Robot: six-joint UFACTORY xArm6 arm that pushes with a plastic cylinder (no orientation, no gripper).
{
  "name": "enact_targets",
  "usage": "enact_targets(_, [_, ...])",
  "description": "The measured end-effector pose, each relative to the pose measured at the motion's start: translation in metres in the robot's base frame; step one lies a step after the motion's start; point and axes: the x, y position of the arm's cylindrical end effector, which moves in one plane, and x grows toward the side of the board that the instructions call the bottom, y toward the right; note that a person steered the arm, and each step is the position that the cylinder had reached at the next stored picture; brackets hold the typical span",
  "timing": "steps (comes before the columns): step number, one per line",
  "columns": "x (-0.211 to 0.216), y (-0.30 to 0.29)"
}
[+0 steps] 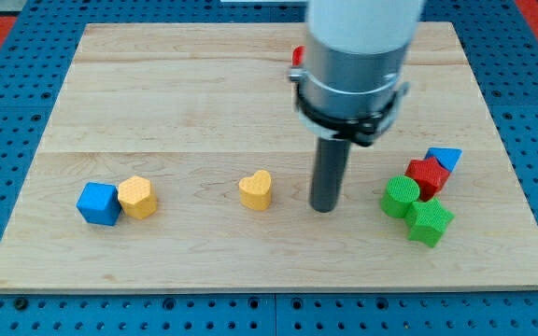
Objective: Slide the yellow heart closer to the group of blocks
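The yellow heart [257, 190] lies on the wooden board [204, 93] a little left of centre, low in the view. My tip [324, 207] rests on the board just to the heart's right, with a small gap between them. A group of blocks lies at the view's right: a green round block [401, 197], a green star-like block [430, 222], a red block [427, 175] and a blue triangle [445, 156], all close together.
A blue cube [98, 203] and a yellow hexagon [137, 197] touch each other at the view's lower left. A red block [298, 57] shows partly behind the arm's white body [358, 47] near the top. The board sits on a blue pegboard.
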Motion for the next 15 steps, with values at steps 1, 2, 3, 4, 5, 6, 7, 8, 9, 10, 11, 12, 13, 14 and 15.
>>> enact_targets(1, [0.012, -0.02])
enact_targets(2, [0.039, -0.05])
enact_targets(3, [0.047, -0.102])
enact_targets(4, [0.027, -0.138])
enact_targets(5, [-0.002, -0.14])
enact_targets(6, [-0.009, -0.11])
enact_targets(7, [-0.023, -0.094])
enact_targets(8, [-0.034, -0.08])
enact_targets(9, [-0.036, -0.075])
enact_targets(10, [-0.036, -0.075])
enact_targets(11, [-0.033, -0.079])
enact_targets(12, [-0.037, -0.105])
enact_targets(13, [-0.042, -0.145])
enact_targets(14, [-0.024, -0.126])
enact_targets(15, [-0.023, -0.069])
